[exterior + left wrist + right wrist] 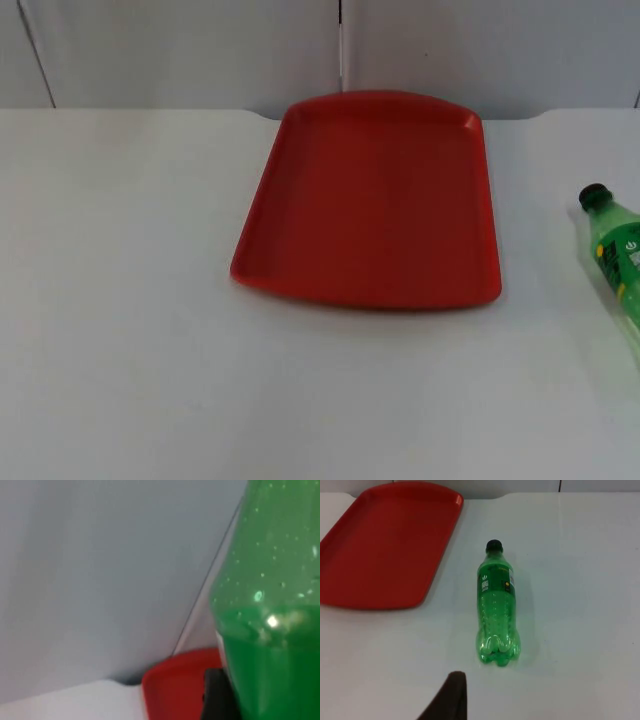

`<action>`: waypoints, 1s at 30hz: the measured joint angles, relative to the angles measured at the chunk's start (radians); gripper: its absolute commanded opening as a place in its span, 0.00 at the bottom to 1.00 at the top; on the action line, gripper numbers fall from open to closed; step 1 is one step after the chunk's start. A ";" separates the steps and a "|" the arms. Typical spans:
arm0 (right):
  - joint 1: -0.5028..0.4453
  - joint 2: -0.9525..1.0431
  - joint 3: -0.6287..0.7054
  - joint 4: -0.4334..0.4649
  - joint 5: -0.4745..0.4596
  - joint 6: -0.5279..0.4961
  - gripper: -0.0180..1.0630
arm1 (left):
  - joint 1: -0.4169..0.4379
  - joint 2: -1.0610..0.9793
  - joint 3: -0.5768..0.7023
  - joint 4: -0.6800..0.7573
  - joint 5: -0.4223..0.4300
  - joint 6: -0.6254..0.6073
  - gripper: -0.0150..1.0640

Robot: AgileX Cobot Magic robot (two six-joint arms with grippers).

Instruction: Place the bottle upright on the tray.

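Top view: bottle [614, 238] lies on desk [120, 300], 3 o'clock of tray [370, 200], base cut off. Left claw: grip unreadable. Right claw: empty.

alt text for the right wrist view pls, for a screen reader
A green bottle with a black cap lies on its side on the white table, beside and apart from an empty red tray.
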 measured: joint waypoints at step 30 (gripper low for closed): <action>0.000 0.000 0.000 0.000 0.000 0.000 0.96 | -0.028 -0.498 0.959 -0.480 -0.883 0.553 0.01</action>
